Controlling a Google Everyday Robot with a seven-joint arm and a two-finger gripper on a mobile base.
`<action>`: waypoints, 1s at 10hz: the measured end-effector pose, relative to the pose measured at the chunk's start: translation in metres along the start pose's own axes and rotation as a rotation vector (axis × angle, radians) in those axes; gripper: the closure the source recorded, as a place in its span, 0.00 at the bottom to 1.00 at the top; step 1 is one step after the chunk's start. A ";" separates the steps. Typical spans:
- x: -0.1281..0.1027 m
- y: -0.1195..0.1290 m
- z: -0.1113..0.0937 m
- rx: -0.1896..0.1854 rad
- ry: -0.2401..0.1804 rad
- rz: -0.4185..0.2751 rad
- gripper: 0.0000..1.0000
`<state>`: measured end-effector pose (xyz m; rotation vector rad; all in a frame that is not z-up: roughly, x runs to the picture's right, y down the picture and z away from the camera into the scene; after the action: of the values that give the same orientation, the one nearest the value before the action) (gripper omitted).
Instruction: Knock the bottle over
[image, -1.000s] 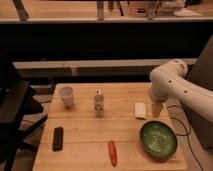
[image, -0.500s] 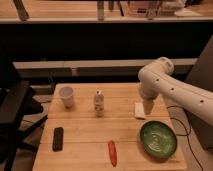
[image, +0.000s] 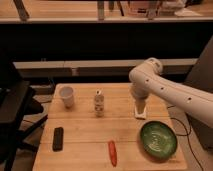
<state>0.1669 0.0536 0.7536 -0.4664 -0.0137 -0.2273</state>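
On the wooden counter (image: 80, 131), toward its far middle, the bottle (image: 99, 103) stands upright, a white paper cup (image: 66, 96) to its left. Right of the bottle and apart from it, the claw (image: 140, 106) points down over a small white object (image: 140, 115); whether it is open or closed I cannot tell.

Likely a lab: wooden table (image: 85, 131) before dark shelving (image: 100, 45), robot's jaws well above the tabletop.
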 end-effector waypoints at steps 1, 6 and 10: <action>-0.003 -0.001 0.002 -0.001 -0.002 -0.010 0.20; -0.020 -0.013 0.009 0.001 -0.009 -0.059 0.20; -0.023 -0.016 0.013 -0.002 -0.008 -0.084 0.20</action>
<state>0.1419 0.0503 0.7708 -0.4695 -0.0404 -0.3077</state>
